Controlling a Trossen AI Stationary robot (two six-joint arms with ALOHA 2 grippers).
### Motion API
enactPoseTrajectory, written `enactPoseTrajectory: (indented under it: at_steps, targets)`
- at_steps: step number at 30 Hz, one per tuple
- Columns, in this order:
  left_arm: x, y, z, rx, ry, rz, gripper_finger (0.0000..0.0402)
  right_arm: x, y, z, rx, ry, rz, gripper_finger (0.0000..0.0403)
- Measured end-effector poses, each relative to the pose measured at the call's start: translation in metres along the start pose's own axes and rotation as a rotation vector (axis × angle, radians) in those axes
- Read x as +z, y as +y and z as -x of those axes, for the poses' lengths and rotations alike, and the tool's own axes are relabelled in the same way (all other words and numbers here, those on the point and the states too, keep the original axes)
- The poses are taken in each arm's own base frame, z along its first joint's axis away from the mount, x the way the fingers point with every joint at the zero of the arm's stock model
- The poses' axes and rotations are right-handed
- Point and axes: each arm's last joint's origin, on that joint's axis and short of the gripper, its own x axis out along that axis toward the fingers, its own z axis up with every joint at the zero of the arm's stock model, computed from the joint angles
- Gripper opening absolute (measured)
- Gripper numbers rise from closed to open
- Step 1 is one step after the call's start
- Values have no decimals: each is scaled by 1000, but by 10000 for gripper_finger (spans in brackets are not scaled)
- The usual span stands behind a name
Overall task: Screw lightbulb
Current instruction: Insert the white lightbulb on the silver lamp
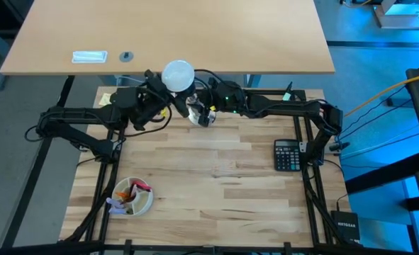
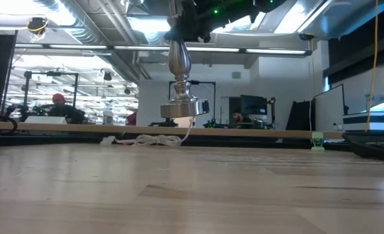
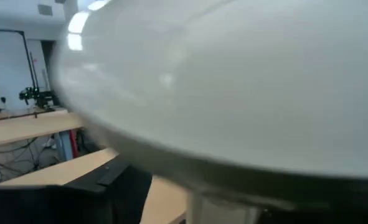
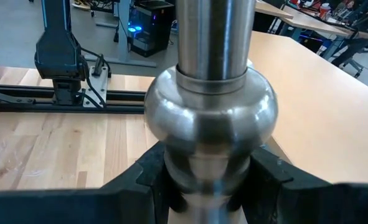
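High view is showing you both arms meeting at the far edge of the wooden surface (image 1: 216, 166), with the white lightbulb (image 1: 177, 74) sitting dome-up between them. Your left gripper (image 1: 163, 95) is reaching in at the bulb; its wrist view is filled by the bulb's pale dome (image 3: 233, 87), and you cannot tell there whether the fingers are touching it or standing off. Your right gripper (image 4: 212, 180) is clamping its dark fingers (image 4: 149, 177) around the shiny silver stand (image 4: 212, 112), just under the round bulge of the stem. Low view is showing that stand (image 2: 179, 78) hanging upright in the air, its flared foot clear of the surface. A black calculator (image 1: 288, 154) is lying near the right arm's base, and a bowl (image 1: 132, 196) of small coloured objects is resting near the front left. A dark box (image 1: 347, 225) at the front right corner is carrying white lettering that seems to read NETGEAR.
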Motion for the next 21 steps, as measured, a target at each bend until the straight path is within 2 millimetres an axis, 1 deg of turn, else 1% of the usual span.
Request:
enactPoseTrajectory:
  at_steps: [7,14,18,21]
  targets:
    - [-2,-1,0,-22,13,-44,140,0,0,0,7,-2,0,139]
    - [-6,-2,0,-70,39,-68,139,0,2,0,93,-17,4,139]
    - [-6,-5,1,-164,37,-55,139,1,6,1,229,-49,-8,139]
    - [-6,-6,3,-263,38,-33,138,2,10,2,369,-82,-13,139]
